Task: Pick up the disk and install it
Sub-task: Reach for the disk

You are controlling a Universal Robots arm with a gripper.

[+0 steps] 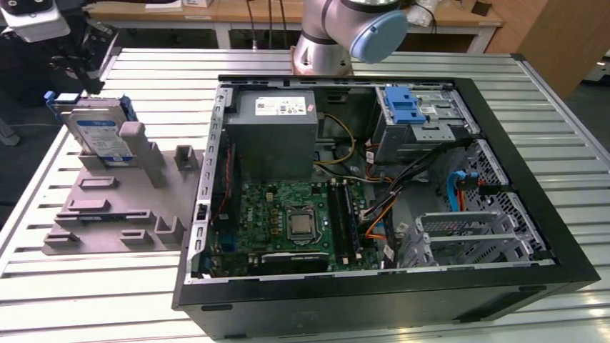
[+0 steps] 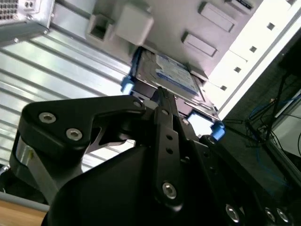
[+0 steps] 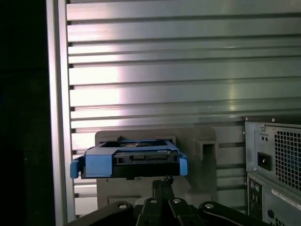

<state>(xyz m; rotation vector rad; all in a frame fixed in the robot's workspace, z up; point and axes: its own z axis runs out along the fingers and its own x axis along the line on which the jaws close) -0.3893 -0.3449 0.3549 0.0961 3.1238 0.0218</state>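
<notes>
I am hovering my gripper (image 3: pixel 162 181) just beside the disk (image 1: pixel 100 136). My fingers (image 2: pixel 163 117) are pressed together and, as far as I can see, they are pinching nothing.

The disk is standing on its edge in the grey stand (image 1: pixel 114 214) at the exterior view's left. It is well apart from the open case (image 1: pixel 381 289) at the exterior view's right. In both wrist views I am pointing at the middle of the disk's near edge, between the ends of its blue frame (image 3: pixel 94 162).

I think I am working on the pick-up. To do it well, I am planning to:
- spread wide before going in
- stay over the middle so the disk is not tipping
- squeeze the flat sides, not the blue ends
- lift straight up, so nothing is scraping the stand
</notes>
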